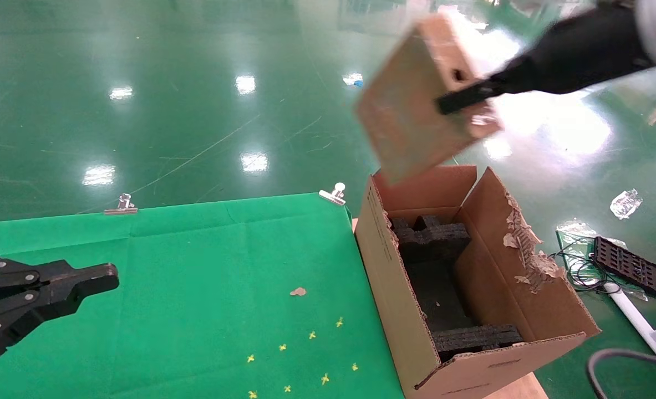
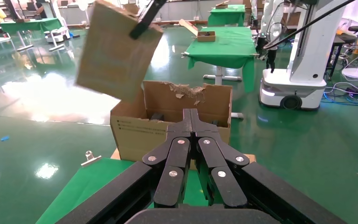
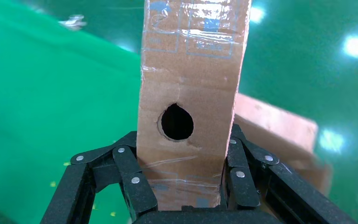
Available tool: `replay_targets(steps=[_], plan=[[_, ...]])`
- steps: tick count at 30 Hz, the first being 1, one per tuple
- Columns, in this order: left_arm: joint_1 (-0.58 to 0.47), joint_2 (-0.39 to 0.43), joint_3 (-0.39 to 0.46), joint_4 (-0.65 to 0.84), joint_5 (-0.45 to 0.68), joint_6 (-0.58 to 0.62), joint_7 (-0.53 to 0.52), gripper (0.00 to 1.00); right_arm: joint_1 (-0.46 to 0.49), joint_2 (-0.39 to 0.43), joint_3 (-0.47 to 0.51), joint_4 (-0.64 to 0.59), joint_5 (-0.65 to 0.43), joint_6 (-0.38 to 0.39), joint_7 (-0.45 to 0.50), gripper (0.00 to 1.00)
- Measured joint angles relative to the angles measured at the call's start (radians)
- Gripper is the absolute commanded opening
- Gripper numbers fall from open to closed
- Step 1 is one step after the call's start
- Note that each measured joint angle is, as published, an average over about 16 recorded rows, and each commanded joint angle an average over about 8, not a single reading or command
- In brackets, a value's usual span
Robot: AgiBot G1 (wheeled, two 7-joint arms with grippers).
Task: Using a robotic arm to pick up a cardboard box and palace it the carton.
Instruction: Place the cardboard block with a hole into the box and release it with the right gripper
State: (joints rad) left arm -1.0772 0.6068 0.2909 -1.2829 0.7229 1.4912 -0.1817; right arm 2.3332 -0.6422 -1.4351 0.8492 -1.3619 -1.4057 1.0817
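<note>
My right gripper is shut on the small taped cardboard box and holds it tilted in the air above the carton's far end. In the right wrist view the box stands between the fingers, its round hole facing the camera. The carton stands open at the table's right edge, with a torn right flap and black foam inside. It also shows in the left wrist view, with the box above it. My left gripper is shut and empty over the green cloth at the left.
The table's green cloth carries small yellow marks and a brown scrap; two metal clips hold its far edge. On the floor to the right lie a black grid part, cables and plastic wrap. Another robot stands beyond.
</note>
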Motion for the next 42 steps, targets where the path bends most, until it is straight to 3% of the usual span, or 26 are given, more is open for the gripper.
replay_targets(steps=[6,7,14,15,28,42], plan=[[0.0,0.0,0.0,0.0,0.0,0.0,0.0,0.0,-0.001,0.044,-0.026,-0.117,-0.05,-0.027,-0.02,0.0],[0.0,0.0,0.0,0.0,0.0,0.0,0.0,0.04,-0.006,0.049,-0.031,-0.134,-0.057,-0.03,-0.023,0.0],[0.0,0.0,0.001,0.0,-0.001,0.0,0.0,0.91,-0.062,0.059,-0.07,-0.244,-0.097,-0.041,-0.048,0.0],[0.0,0.0,0.001,0.0,-0.001,0.0,0.0,1.0,-0.072,0.057,-0.075,-0.259,-0.101,-0.041,-0.053,0.0],[0.0,-0.001,0.002,0.0,-0.001,-0.001,0.001,1.0,-0.208,-0.002,-0.113,-0.428,-0.117,-0.002,-0.108,0.0],[-0.001,-0.001,0.003,0.0,-0.002,-0.001,0.001,1.0,-0.399,-0.083,-0.111,-0.576,-0.084,0.133,-0.145,0.0]])
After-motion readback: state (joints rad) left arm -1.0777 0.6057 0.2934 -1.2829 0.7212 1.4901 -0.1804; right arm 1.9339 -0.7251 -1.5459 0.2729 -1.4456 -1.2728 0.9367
